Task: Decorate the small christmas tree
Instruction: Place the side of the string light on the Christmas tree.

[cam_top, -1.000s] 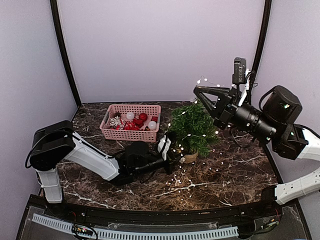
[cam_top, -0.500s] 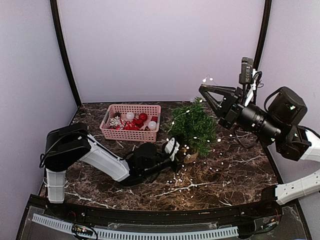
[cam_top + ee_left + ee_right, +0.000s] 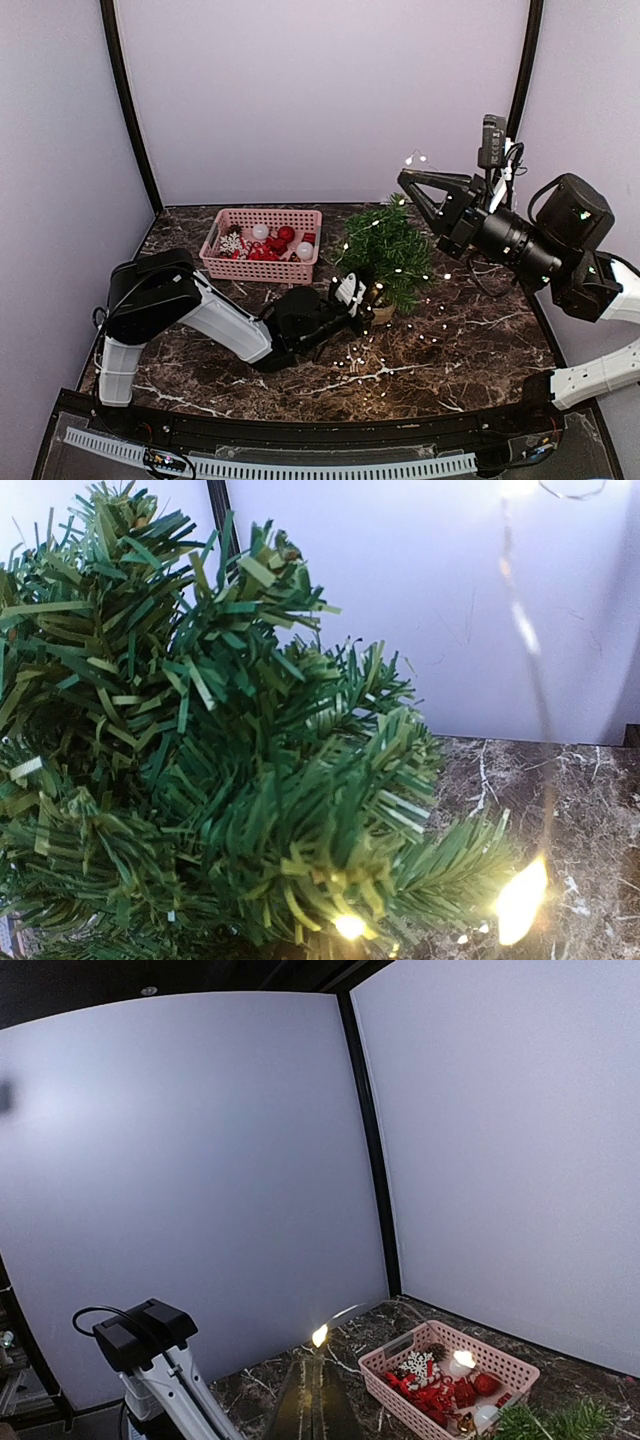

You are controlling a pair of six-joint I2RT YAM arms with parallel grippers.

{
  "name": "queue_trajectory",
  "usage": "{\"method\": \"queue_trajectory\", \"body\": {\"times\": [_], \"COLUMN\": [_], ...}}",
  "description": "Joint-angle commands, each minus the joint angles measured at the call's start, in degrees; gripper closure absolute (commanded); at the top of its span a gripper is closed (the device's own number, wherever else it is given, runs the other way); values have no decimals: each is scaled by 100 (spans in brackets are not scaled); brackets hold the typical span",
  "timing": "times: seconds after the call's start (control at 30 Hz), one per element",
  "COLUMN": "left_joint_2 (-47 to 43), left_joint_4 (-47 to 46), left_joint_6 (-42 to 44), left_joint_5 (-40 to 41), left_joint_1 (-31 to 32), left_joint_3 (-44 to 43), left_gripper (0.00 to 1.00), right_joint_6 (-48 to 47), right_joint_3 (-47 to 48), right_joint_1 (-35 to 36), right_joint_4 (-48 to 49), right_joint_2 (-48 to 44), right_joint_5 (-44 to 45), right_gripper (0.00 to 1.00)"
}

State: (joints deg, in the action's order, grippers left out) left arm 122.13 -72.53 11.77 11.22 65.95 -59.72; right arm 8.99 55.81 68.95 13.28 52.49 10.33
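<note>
The small christmas tree (image 3: 385,252) stands in its tan pot (image 3: 383,314) at mid-table; its green branches (image 3: 200,780) fill the left wrist view. A lit fairy light string (image 3: 356,352) is draped over the tree and trails on the table in front. My right gripper (image 3: 403,177) hangs above and right of the treetop, shut on the string's end; a glowing bulb (image 3: 320,1336) sits at its closed tip (image 3: 316,1362). My left gripper (image 3: 352,296) is held against the tree's front, left of the pot, its fingers hidden by branches.
A pink basket (image 3: 262,270) with red, white and snowflake ornaments sits at the back left, also seen as a pink basket (image 3: 392,1392) in the right wrist view. Lit bulbs (image 3: 520,900) lie on the marble to the tree's right. Lilac walls enclose three sides.
My left arm has slid right until its gripper reached the tree's front. My right gripper rose slightly and shifted right with the string, then held still.
</note>
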Motion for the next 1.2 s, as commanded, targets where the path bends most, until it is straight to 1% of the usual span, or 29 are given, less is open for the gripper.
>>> {"method": "queue_trajectory", "body": {"times": [0.0,0.17,0.37,0.73,0.77,0.83,0.87,0.93,1.17], "left_joint_2": [145,268,422,499,493,472,462,426,260], "left_joint_4": [-291,-301,-494,-437,-439,-475,-482,-489,-535], "left_joint_6": [179,202,306,112,105,98,104,98,107], "left_joint_5": [73,24,147,122,129,156,158,164,210], "left_joint_1": [-81,-155,-187,-206,-206,-206,-206,-199,-161], "left_joint_3": [-236,-283,-285,-220,-188,-133,-117,-58,140], "left_gripper": [100,100,100,99,98,91,86,80,74], "right_joint_6": [32,50,67,110,118,127,129,130,129], "right_joint_3": [-44,-64,-96,-119,-116,-109,-107,-100,-86], "right_joint_1": [-22,-22,-22,-22,-22,-27,-22,-22,-22], "right_joint_4": [210,218,269,294,298,298,298,298,298], "right_joint_2": [-22,-22,-8,17,30,39,42,42,75], "right_joint_5": [31,22,-26,-29,-31,-46,-47,-48,-34], "right_gripper": [100,100,100,100,100,100,100,100,100]}}
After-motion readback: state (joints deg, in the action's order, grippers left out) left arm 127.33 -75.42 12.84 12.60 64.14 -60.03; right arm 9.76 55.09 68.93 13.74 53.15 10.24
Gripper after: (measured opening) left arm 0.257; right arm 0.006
